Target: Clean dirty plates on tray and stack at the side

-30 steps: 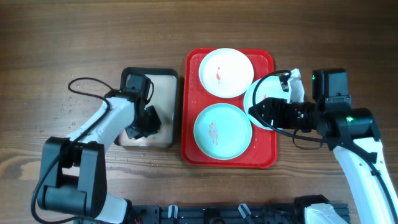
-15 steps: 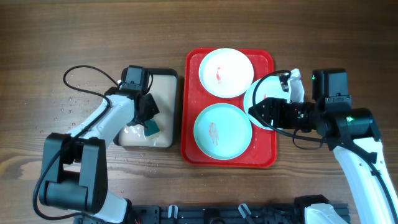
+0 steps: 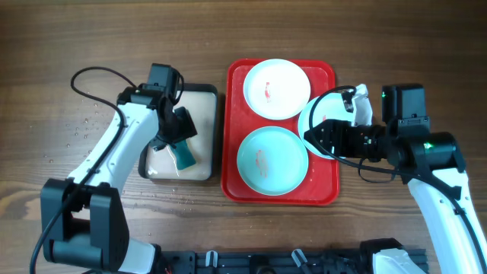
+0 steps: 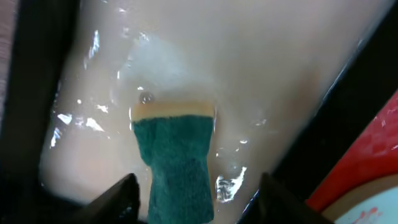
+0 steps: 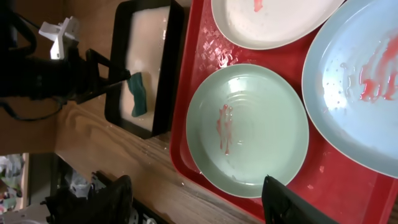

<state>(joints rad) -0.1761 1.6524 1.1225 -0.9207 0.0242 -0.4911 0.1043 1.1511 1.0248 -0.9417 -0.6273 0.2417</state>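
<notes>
The red tray point(image 3: 329, 194) holds a white plate point(image 3: 276, 89) at the back and a turquoise plate point(image 3: 272, 160) at the front, both with red smears. A third light turquoise plate point(image 3: 312, 114), smeared red, lies at the tray's right side, partly under my right gripper point(image 3: 313, 138). That gripper is open and empty, hovering above the tray point(image 5: 199, 199). The right wrist view shows all three plates: white point(image 5: 273, 25), turquoise point(image 5: 249, 130), light turquoise point(image 5: 360, 81). My left gripper point(image 3: 176, 128) is open above a green sponge point(image 3: 184, 157), which lies between its fingers point(image 4: 196, 186).
The sponge point(image 4: 177, 155) lies in a black-rimmed beige tray point(image 3: 202, 91) with water in it, left of the red tray. Water drops speckle the wood at the far left point(image 3: 84, 129). A black cable point(image 3: 95, 76) loops from the left arm.
My left gripper was down on the sponge, then drew back and up, leaving the sponge lying in the beige tray. The right arm and the plates have not moved.
</notes>
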